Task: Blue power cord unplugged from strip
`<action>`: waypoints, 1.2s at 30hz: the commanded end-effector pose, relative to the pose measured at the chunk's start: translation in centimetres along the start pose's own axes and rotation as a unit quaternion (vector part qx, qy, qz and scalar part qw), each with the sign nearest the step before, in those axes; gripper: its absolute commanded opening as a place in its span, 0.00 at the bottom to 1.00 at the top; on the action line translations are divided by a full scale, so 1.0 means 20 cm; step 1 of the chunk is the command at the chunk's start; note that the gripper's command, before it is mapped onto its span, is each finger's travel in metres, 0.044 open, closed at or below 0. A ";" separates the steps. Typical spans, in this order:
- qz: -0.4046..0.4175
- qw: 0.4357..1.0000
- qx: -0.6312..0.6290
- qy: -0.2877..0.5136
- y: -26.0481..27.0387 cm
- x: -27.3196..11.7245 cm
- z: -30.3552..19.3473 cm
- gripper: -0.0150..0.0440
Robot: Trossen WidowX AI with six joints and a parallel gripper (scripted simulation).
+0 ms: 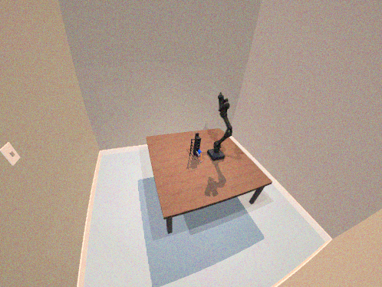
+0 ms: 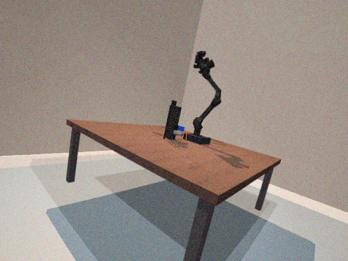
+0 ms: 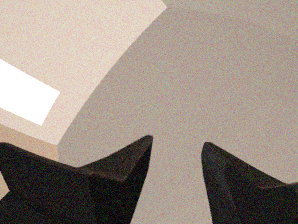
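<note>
1. The blue plug (image 2: 180, 128) sits low on the side of the power strip (image 2: 172, 120) that faces the arm's base (image 2: 198, 139), just above the tabletop (image 2: 182, 164). It is small and blurred in both room views, so whether its prongs are seated cannot be told.
2. The cord itself is hard to make out; only a thin orange line (image 2: 186, 135) shows just beside the plug, and a faint tangle of lines lies at the strip's foot.
3. The power strip stands upright on the tabletop, its long axis vertical. The plug juts out sideways from it toward the base.
4. To the right, the black arm (image 2: 210, 101) rises from its base, bends, and reaches high above the tabletop, well apart from strip and plug.
5. The hand (image 2: 203, 63) at the arm's top points upward. In the wrist view the hand (image 3: 176, 183) shows two dark fingers part-way closed with only wall and ceiling between them; it grips nothing.
6. From the top view, a pale wall plate (image 1: 10, 153) shows on the left wall, and the arm's shadow falls across the tabletop.
</note>
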State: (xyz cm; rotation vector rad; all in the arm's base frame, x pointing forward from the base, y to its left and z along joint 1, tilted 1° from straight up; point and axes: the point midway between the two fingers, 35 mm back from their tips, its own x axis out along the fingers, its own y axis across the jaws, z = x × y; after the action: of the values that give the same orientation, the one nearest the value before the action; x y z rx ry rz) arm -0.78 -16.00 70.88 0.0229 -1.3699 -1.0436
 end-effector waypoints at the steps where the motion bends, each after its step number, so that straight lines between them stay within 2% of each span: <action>1: -0.013 0.998 -0.034 0.057 -0.06 0.00 -0.17 0.53; 10: -0.013 0.975 -0.115 0.192 -0.15 -0.06 -0.59 0.53; 18: 0.025 0.929 -0.189 0.316 -0.17 -0.22 -0.97 0.53; 27: 0.110 0.849 -0.269 0.442 -0.13 -0.51 -1.35 0.53; 36: 0.234 0.738 -0.335 0.537 -0.05 -0.90 -1.65 0.53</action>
State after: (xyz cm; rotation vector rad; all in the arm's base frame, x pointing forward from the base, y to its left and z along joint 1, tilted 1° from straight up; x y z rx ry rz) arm 25.45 -24.50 49.80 -0.1586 0.0079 -0.8683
